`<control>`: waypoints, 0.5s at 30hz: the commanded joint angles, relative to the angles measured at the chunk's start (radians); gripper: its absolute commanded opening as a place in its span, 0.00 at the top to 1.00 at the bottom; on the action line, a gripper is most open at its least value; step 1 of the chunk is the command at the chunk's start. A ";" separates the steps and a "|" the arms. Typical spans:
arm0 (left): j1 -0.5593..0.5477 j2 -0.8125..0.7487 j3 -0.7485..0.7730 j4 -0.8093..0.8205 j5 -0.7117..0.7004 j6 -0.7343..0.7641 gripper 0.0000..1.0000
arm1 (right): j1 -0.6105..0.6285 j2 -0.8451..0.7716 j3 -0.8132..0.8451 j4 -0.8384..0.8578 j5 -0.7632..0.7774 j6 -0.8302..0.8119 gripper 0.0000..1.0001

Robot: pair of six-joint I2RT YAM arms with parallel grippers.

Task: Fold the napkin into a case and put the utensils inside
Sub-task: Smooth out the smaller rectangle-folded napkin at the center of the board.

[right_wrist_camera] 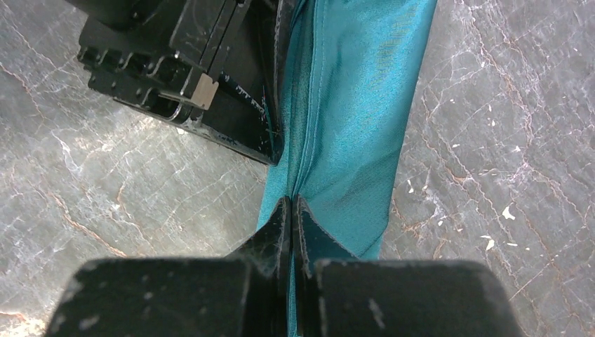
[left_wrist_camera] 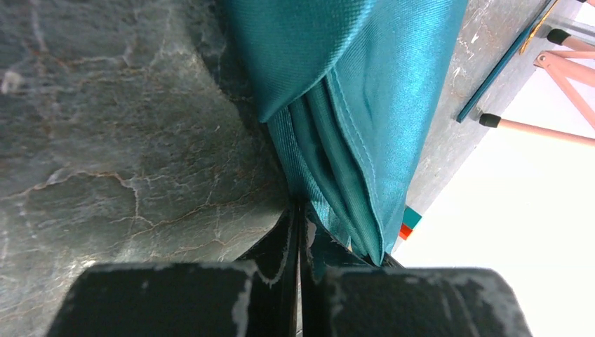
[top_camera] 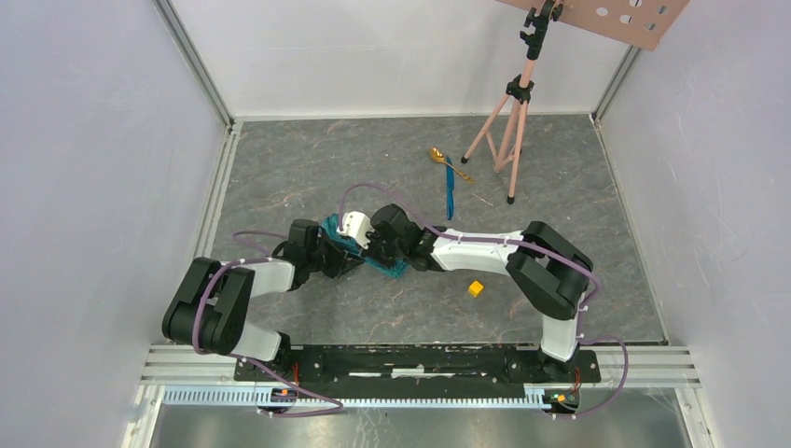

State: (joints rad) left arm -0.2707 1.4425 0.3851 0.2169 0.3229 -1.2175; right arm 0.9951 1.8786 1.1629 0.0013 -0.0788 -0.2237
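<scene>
Bright, even light — soft shadows, sheen on the napkin (left_wrist_camera: 365,84) (wrist-view foregrounds blurred).

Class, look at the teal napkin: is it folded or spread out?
Folded. The napkin shows several stacked layers along its edge and forms a narrow strip, not a flat square.

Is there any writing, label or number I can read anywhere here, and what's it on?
Nothing readable.
Faint white print on the black left gripper, right wrist view: too small and blurred to read.
The napkin, spoon and yellow cube show no markings.
</scene>
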 commanded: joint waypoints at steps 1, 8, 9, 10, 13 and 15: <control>-0.009 -0.008 -0.032 -0.047 -0.073 -0.043 0.98 | 0.008 -0.018 -0.002 0.041 -0.019 0.035 1.00; -0.010 -0.071 -0.025 -0.082 -0.067 -0.009 0.91 | 0.007 0.032 -0.021 0.083 -0.015 0.038 1.00; -0.010 -0.087 -0.023 -0.086 -0.065 0.008 0.86 | 0.006 0.039 -0.025 0.087 -0.009 0.038 1.00; -0.009 -0.110 -0.023 -0.094 -0.064 0.019 0.81 | 0.007 0.047 -0.027 0.088 -0.003 0.038 1.00; 0.035 -0.205 -0.024 -0.136 -0.022 0.075 0.71 | 0.003 0.058 -0.030 0.088 -0.005 0.038 1.00; 0.102 -0.277 -0.003 -0.209 0.008 0.127 0.71 | 0.002 0.059 -0.033 0.089 -0.006 0.037 1.00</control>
State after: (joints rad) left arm -0.2527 1.2938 0.3653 0.1108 0.2951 -1.2041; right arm 0.9951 1.9297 1.1404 0.0483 -0.0822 -0.1970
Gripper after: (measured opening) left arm 0.284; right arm 0.009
